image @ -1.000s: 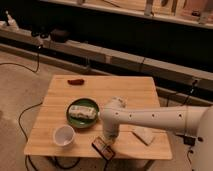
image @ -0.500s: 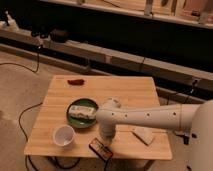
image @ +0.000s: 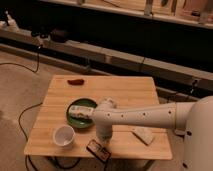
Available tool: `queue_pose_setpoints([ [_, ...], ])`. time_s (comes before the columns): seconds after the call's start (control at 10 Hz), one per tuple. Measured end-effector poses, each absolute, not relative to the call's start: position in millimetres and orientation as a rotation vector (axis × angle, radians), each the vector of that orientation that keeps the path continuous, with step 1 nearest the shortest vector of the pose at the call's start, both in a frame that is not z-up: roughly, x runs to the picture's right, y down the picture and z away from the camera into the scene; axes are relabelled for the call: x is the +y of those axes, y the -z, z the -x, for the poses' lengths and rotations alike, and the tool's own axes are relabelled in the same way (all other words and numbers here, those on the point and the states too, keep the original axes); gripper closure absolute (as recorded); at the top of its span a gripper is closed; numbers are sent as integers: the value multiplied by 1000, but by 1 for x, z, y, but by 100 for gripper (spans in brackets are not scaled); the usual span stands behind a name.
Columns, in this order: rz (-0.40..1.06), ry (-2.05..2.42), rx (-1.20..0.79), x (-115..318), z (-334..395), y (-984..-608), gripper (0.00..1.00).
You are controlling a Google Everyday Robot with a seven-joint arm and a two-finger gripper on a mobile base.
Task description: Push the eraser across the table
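Observation:
The eraser [image: 98,149], a small flat dark block with a reddish strip, lies at the near edge of the light wooden table [image: 127,92], right of the cup. My white arm reaches in from the right. The gripper [image: 104,136] points down just above and behind the eraser, at its far side. Whether it touches the eraser is hidden by the arm's end.
A white cup [image: 64,135] stands at the near left. A green plate [image: 80,119] with a pale packet [image: 81,111] sits behind it. A pale flat block [image: 143,135] lies near right. A small dark-red oblong thing [image: 76,81] lies far left. Cables run on the floor.
The eraser has slid slightly left along the table's near edge, and the gripper has followed it left.

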State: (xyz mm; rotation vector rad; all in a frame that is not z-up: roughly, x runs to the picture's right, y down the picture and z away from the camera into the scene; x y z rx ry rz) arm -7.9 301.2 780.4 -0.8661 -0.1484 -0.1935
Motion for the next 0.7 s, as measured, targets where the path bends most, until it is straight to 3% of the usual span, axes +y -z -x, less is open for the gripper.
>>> queue_pose_setpoints([
  [0.7,885,126,-160,296,-1,-782,96],
])
